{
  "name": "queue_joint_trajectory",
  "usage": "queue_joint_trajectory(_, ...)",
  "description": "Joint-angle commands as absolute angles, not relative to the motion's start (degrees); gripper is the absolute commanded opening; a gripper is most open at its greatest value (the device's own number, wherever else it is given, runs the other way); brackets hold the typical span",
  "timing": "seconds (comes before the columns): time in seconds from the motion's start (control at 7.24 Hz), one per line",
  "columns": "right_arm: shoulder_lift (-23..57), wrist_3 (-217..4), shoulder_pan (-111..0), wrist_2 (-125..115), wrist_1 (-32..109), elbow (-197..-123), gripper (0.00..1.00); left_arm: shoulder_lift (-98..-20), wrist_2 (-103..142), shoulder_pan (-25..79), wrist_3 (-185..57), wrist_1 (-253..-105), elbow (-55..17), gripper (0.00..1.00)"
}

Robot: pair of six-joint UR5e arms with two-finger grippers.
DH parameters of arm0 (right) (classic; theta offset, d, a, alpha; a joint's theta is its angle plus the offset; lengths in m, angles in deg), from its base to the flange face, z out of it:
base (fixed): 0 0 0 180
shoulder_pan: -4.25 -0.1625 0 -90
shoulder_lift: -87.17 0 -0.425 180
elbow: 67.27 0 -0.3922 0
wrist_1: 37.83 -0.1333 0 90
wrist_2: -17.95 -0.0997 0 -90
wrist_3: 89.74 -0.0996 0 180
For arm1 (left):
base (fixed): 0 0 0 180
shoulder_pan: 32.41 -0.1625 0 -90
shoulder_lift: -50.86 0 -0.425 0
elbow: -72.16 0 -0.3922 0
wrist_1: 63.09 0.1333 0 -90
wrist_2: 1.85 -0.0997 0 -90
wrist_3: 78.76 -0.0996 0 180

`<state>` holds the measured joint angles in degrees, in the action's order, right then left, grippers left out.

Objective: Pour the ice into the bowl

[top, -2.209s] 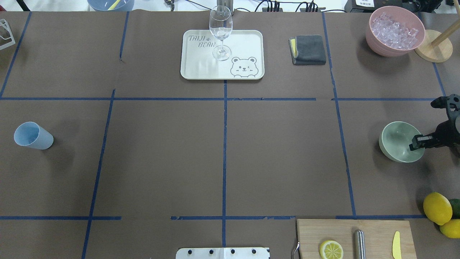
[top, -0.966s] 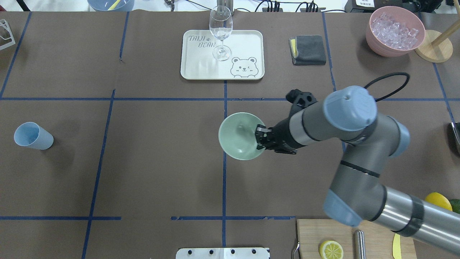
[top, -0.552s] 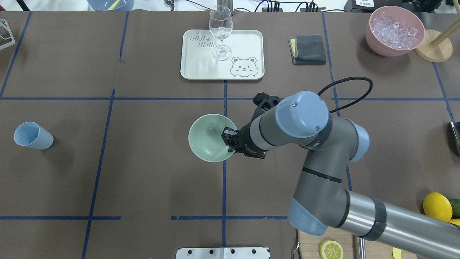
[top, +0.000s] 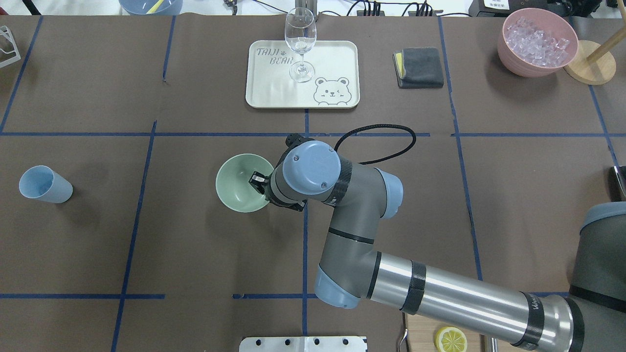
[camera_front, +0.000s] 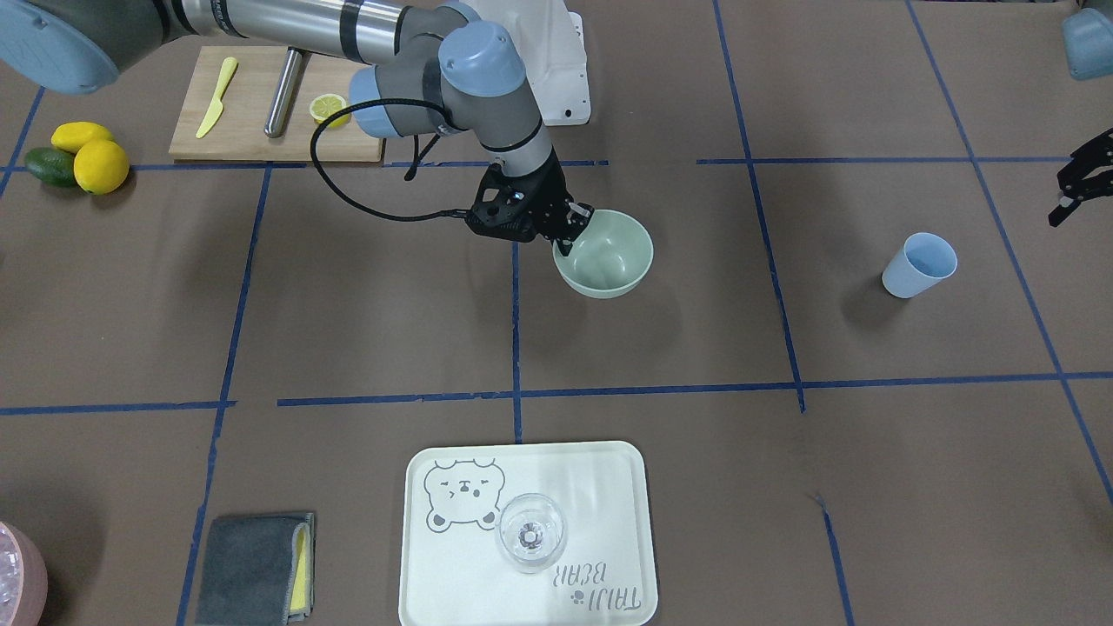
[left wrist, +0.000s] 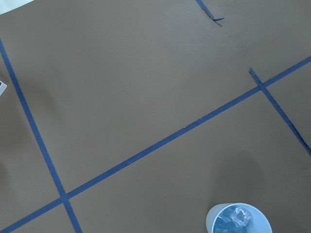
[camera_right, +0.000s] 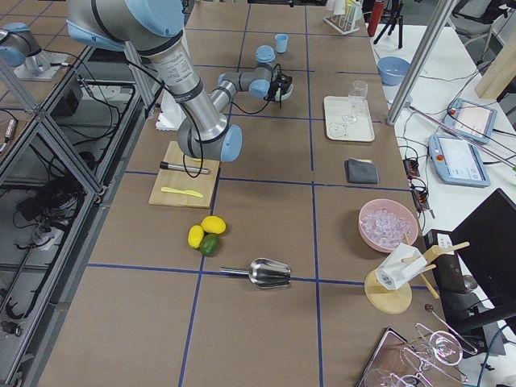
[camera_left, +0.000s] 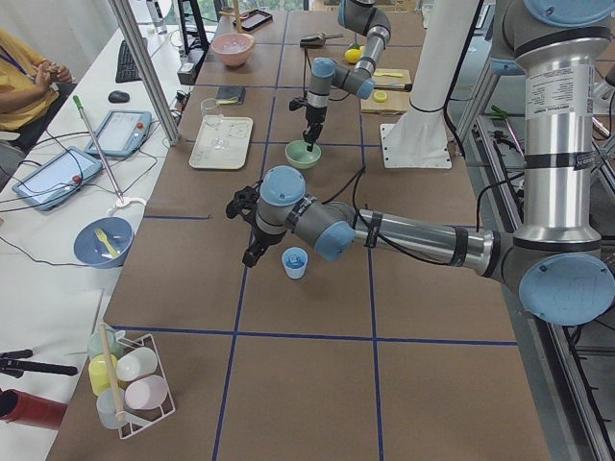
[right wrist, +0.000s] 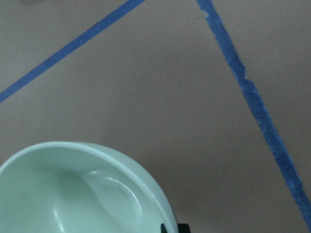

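Observation:
The pale sage-green bowl [top: 239,188] is empty and sits just left of the table's centre line; it also shows in the front view [camera_front: 609,256]. My right gripper [top: 258,180] is shut on the bowl's right rim, with one finger inside [camera_front: 569,233]. The bowl seems to hang slightly above the table. The blue cup [top: 45,184] stands at the far left. A few clear ice pieces [left wrist: 239,217] lie in it. My left gripper [camera_front: 1078,183] is open and empty, above and beside the cup [camera_front: 919,265], and is out of the overhead view.
A white tray [top: 337,54] with a wine glass [top: 300,41] is at the back centre. A grey cloth [top: 419,67] and a pink bowl full of ice [top: 537,41] are at the back right. A cutting board with a lemon half [top: 450,338] is at the front right.
My right arm has carried the bowl leftward from the table's right side, across the centre line. The blue cup has not moved.

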<state>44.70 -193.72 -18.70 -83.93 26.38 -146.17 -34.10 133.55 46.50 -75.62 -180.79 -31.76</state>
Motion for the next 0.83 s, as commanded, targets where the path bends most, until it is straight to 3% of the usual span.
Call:
queue_joint_trajectory(0.0, 45.2, -194.5, -18.5, -84.3, 26.0, -145.5, 1.0, -34.1, 133.2, 46.4, -74.4, -183.7, -31.1, 1.0)
queue_joint_trajectory(0.14, 45.2, -196.9, -18.6, -84.4, 25.8, -146.6, 1.0, -34.1, 133.2, 46.0, -74.3, -183.7, -31.0, 1.0)
queue_joint_trajectory(0.28, 43.2, -197.0, -20.0, -86.4, 26.7, -152.7, 1.0, -35.2, 133.2, 43.9, -73.8, -183.7, -30.9, 0.99)
queue_joint_trajectory(0.55, 29.1, -196.7, -29.4, -96.9, 30.8, -173.2, 1.0, -36.7, 133.0, 42.9, -72.1, -183.6, -31.0, 1.0)
queue_joint_trajectory(0.69, 20.9, -196.3, -36.6, -103.0, 31.1, -180.1, 1.0, -34.9, 132.9, 42.4, -67.7, -184.0, -30.9, 1.0)
